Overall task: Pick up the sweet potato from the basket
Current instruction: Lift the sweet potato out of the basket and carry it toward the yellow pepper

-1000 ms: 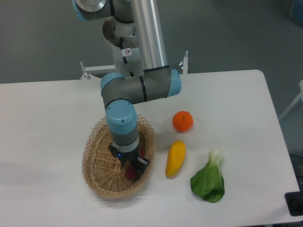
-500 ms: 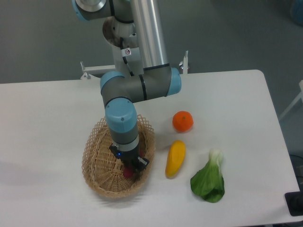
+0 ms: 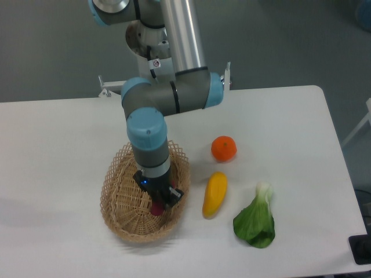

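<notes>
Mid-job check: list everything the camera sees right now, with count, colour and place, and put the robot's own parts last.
basket: 1, light tan wicker, on the white table left of centre, near the front edge
sweet potato: 1, reddish-purple, inside the basket on its right side, mostly hidden by the gripper
orange fruit: 1, orange, on the table right of the basket
yellow pepper: 1, yellow-orange, oblong, on the table between the basket and the leafy green
bok choy: 1, green leaves with a pale stem, on the table at front right
table: 1, white, carrying everything above
arm: 1, grey with blue joint caps, reaching down from the back into the basket
gripper: 1, black, inside the basket at the sweet potato; its fingers are closed on it and holding it
</notes>
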{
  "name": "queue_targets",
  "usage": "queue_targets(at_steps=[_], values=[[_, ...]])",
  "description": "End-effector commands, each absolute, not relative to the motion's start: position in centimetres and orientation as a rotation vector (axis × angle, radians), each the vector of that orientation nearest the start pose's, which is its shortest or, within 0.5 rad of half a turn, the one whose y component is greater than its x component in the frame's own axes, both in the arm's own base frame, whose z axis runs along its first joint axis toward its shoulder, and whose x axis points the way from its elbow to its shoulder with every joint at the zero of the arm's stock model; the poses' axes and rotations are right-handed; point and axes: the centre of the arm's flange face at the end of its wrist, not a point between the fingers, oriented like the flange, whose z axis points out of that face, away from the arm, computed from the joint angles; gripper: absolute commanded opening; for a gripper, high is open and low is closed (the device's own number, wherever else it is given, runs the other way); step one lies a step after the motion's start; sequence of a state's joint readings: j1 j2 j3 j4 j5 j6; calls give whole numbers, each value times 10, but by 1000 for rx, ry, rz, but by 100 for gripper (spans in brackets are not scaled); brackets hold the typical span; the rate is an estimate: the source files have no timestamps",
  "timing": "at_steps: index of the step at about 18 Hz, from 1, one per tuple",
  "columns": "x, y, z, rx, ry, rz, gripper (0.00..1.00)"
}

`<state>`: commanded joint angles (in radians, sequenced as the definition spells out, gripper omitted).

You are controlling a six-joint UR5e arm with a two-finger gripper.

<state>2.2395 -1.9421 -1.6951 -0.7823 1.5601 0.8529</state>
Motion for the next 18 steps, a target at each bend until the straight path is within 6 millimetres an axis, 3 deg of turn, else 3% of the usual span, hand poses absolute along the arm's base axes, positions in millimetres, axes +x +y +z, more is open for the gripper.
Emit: queue_targets(at_steps=[3,8,11,14,18], values=[[-295,568,336,-2851,235,301,40],[-346,546,378,-2845,269,304,40],[-384,521,400,-2869,207,194,40],[-416,485,416,-2903,275,167,40],[-447,443,416,-2932,310,147,40]])
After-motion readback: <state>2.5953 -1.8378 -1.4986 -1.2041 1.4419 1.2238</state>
